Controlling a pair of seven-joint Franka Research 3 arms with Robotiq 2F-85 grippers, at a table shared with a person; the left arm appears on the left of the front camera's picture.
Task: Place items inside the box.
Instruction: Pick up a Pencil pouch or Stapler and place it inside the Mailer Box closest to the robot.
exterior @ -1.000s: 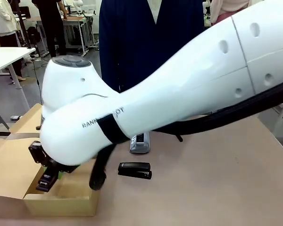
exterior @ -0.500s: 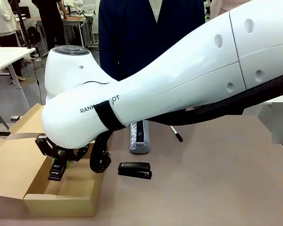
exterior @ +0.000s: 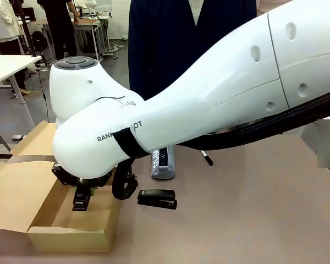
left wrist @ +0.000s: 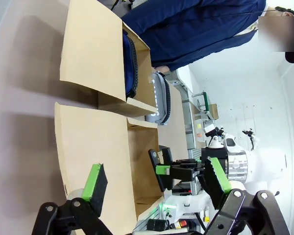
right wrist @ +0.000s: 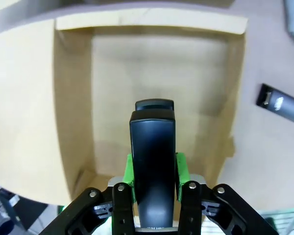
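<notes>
My right gripper (exterior: 81, 191) reaches across to the lower left and is shut on a black stapler (exterior: 81, 201), held nose-down over the open box (exterior: 71, 234). In the right wrist view the stapler (right wrist: 152, 147) sits between the green pads of my right gripper (right wrist: 153, 171), with the box floor (right wrist: 157, 68) below. A second black stapler (exterior: 157, 199) lies on the table beside the box. Beyond it lie a grey pencil case (exterior: 163, 163) and a black marker (exterior: 207, 159). My left gripper (left wrist: 156, 178) is open and holds nothing.
A smaller cardboard box (left wrist: 95, 49) beside the first holds a navy pouch (left wrist: 131, 63). A person in dark blue (exterior: 170, 44) stands at the far edge. The box's flap (exterior: 14, 195) lies open to the left. Bare table (exterior: 264, 209) spreads to the right.
My right gripper has carried the stapler to the right, from the flap side to over the middle of the box. The person has shifted slightly to the right.
</notes>
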